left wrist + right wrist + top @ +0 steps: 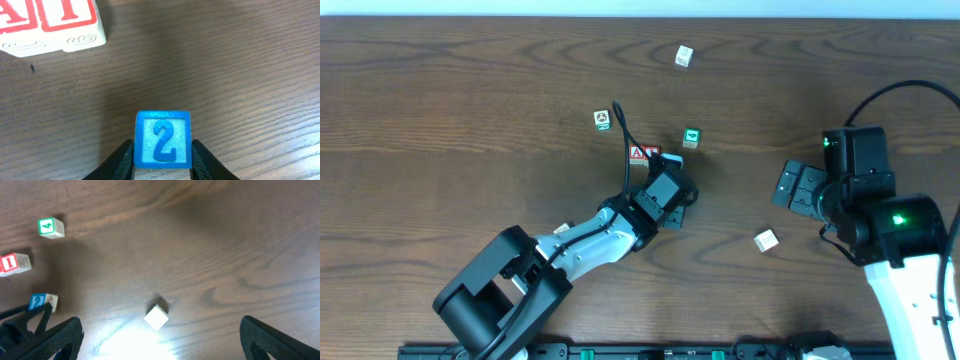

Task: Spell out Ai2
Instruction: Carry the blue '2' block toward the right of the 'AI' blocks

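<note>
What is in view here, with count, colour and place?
A block: 1, red-lettered, mid-table.
I block: 1, red-lettered, touching the A block's right side.
2 block: 1, blue, in the left gripper.
4 block: 1, green, beyond the I block.
symbol block: 1, green-edged, left of the A block.
pale blocks: at least 3, whitish, one far, one near the right gripper, one beside the left arm.
table: 1, dark wood.
left gripper: 1, black, shut on the 2 block.
right gripper: 1, black, open, right side.

The top edge crops the A block [20,22] and I block [70,22].
</note>
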`<state>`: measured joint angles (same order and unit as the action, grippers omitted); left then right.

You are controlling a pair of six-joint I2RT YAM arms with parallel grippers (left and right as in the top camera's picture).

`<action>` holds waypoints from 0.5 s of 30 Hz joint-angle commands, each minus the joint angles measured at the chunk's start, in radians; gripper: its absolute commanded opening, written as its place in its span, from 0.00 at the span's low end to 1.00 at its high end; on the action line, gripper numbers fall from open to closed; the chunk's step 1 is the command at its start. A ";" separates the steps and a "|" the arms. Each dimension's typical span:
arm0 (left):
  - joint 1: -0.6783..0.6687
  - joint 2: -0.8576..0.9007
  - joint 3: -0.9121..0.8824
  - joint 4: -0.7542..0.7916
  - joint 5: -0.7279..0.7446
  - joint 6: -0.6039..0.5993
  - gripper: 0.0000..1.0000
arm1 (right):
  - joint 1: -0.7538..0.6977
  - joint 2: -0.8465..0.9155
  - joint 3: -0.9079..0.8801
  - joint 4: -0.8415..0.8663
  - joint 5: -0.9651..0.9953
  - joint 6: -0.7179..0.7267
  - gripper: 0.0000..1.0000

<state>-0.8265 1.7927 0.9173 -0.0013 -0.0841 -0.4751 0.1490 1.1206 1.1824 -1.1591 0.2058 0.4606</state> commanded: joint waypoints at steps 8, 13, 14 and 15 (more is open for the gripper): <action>0.002 -0.013 -0.005 0.000 -0.002 0.012 0.43 | -0.011 -0.037 -0.001 -0.072 -0.005 0.083 0.99; 0.003 -0.210 -0.005 -0.079 -0.058 0.062 0.49 | -0.010 -0.045 -0.001 -0.140 -0.002 0.132 0.99; 0.003 -0.258 -0.005 -0.109 -0.075 0.082 0.55 | -0.010 -0.052 -0.001 -0.143 0.001 0.142 0.99; 0.003 -0.306 -0.005 -0.144 -0.091 0.106 0.59 | -0.010 -0.060 -0.001 -0.146 0.002 0.150 0.99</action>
<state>-0.8265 1.6192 0.9138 -0.1070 -0.1070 -0.4255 0.1490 1.0878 1.1824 -1.2987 0.1993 0.5587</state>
